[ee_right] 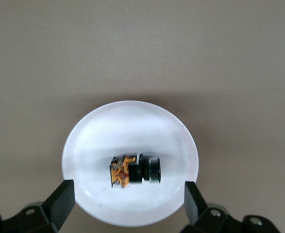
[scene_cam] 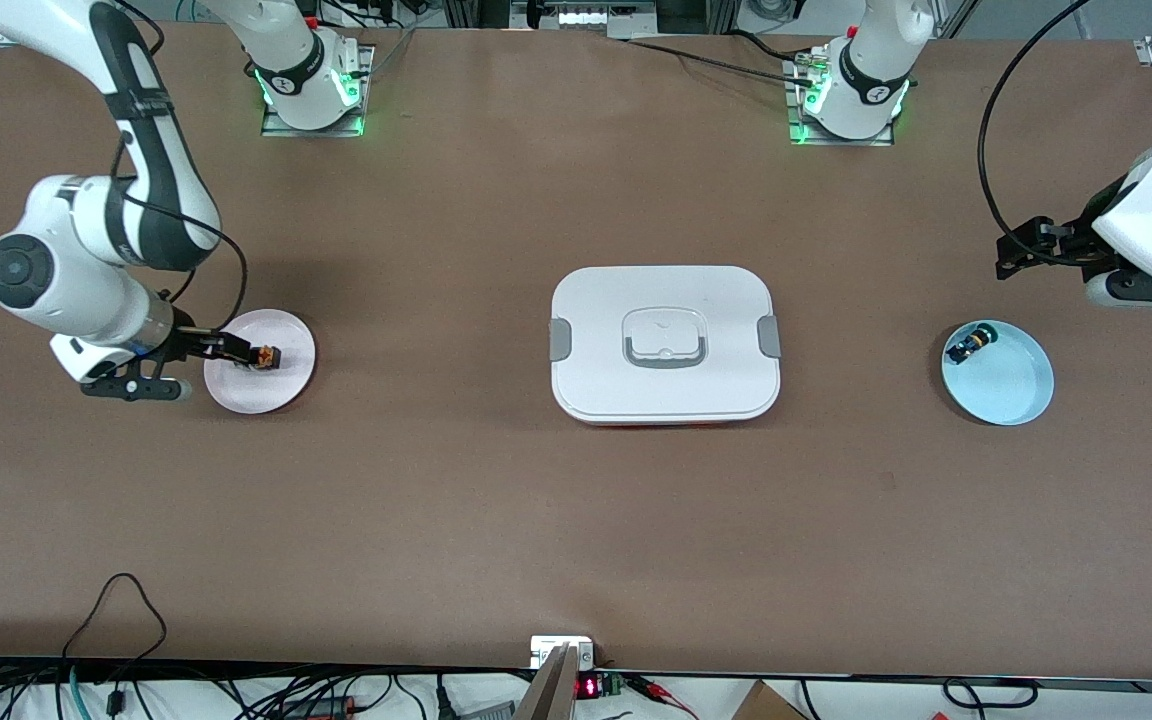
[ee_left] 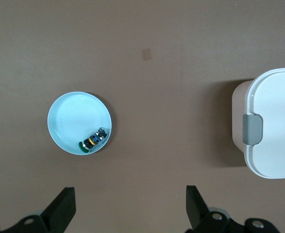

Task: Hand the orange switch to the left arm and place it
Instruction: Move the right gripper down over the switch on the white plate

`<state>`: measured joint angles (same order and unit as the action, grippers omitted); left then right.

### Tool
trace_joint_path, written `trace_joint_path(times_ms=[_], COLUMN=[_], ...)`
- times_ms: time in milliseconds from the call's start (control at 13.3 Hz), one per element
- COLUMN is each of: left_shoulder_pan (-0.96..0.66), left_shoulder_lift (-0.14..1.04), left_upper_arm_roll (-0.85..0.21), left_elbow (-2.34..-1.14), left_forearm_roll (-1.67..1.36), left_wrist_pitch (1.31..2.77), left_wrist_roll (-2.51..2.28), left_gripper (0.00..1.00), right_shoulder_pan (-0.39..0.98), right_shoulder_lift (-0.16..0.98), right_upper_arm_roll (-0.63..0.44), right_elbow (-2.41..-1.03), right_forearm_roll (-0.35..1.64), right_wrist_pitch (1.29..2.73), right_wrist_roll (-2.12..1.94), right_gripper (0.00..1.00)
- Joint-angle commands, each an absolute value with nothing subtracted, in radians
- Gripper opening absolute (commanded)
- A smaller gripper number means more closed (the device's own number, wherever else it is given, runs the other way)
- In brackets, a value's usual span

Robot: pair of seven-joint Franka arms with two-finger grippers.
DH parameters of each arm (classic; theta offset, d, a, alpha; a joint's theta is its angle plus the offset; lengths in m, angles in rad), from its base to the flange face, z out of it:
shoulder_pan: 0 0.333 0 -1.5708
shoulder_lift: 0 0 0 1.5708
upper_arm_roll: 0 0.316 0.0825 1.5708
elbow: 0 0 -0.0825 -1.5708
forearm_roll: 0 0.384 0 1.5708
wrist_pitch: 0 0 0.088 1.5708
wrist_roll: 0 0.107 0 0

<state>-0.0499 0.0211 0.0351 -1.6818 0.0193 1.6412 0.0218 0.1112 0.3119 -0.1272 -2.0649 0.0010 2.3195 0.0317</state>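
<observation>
On the brown table (scene_cam: pixel 496 520), which fills nearly the whole front view, the orange switch (scene_cam: pixel 267 355) lies on the pink plate (scene_cam: pixel 281 385) toward the right arm's end. Over that plate hangs the right gripper (scene_cam: pixel 236 350), its fingers spread wide with the switch between them in the right wrist view, not clamped on it. At the middle of the table sits the white box (scene_cam: pixel 665 343), lid on, grey clasps at both ends. Toward the left arm's end a blue plate (scene_cam: pixel 1011 385) holds a small black-blue switch (scene_cam: pixel 967 345). The left gripper (scene_cam: pixel 1021 250) waits above the table beside that plate, fingers wide apart and empty. Cables (scene_cam: pixel 116 690) trail along the table's near edge.
</observation>
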Motion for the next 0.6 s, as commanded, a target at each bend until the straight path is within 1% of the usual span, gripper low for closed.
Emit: trace_joint_path(times_ms=[0,302,528], left_shoulder_pan=[-0.051,-0.051,-0.051], left_shoulder_lift=[0.018,0.018,0.018], left_upper_arm_roll=[0.037,0.037,0.037], left_elbow=[-1.677,-1.675,-1.675], left_forearm_roll=[0.04,0.04,0.04], left_wrist_pitch=[1.634,1.634,1.634], left_wrist_roll=[0.037,0.037,0.037], left_gripper=[1.0,1.0,1.0], right_shoulder_pan=[0.109,0.097,0.086], right_shoulder_lift=[0.336,0.399,0.419], right_upper_arm_roll=[-0.123,-0.123,-0.123], right_elbow=[-2.137,-2.138,-2.137], right_forearm_roll=[-0.008,-0.008,-0.008], right_wrist_pitch=[2.407,2.476,2.479], right_wrist_roll=[0.025,-0.02,-0.038], right_gripper=[1.0,1.0,1.0])
